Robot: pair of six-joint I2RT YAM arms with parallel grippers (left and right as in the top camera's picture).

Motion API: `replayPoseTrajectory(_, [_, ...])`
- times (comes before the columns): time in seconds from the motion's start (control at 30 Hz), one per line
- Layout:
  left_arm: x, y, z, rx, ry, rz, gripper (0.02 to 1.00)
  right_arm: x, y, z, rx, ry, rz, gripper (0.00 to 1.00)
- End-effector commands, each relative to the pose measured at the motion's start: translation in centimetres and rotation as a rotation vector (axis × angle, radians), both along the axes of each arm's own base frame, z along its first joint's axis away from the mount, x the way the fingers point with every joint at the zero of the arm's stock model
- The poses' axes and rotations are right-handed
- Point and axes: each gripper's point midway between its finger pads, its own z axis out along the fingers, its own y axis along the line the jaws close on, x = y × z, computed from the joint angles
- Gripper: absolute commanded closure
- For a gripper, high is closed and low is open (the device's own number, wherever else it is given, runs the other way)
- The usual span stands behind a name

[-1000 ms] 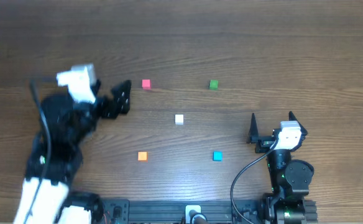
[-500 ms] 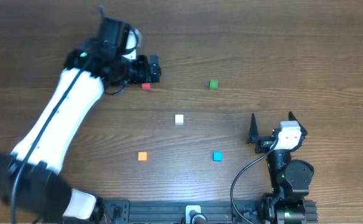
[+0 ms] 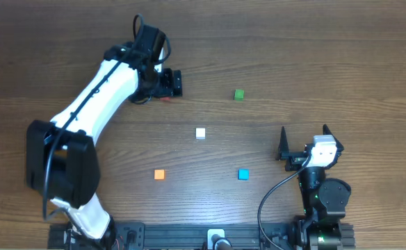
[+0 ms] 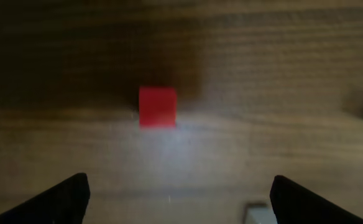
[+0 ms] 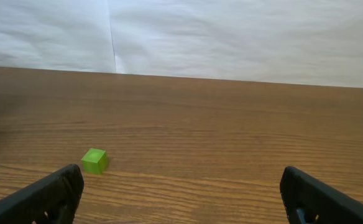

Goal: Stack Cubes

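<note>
Green cube (image 3: 239,94) apart from red cube (image 4: 157,107)

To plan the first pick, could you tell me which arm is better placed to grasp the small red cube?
Probably the left. The left arm, jaws open, hangs just short of the small red cube; the right arm sits by its base, far from it.

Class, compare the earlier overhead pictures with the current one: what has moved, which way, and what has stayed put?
The left arm swung from the table's left side toward the far middle. Its left claw now hangs open close to the red cube, gripping nothing. The right claw, green cube, white cube, orange cube and blue cube stayed where they were.
</note>
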Motion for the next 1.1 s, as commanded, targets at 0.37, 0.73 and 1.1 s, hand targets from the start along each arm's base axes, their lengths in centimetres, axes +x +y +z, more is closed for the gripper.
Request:
replayPoseTrajectory(0.37, [2.1,0.8,-4.6,0.087,0.014,0.018,0.117,0.0,0.1,-0.2,0.004,0.003,0.007,0.007])
replayPoseTrajectory(0.73, [2.5,0.8,-5.7,0.113,0.006,-0.067,0.189,0.0,0.1,-0.2,0.004,0.003,0.007,0.009])
replayPoseTrajectory(1.1, [2.3,0.9,-6.5,0.123,0.021,-0.092,0.264,0.0,0.1,-0.2,0.004,0.003,0.007,0.007])
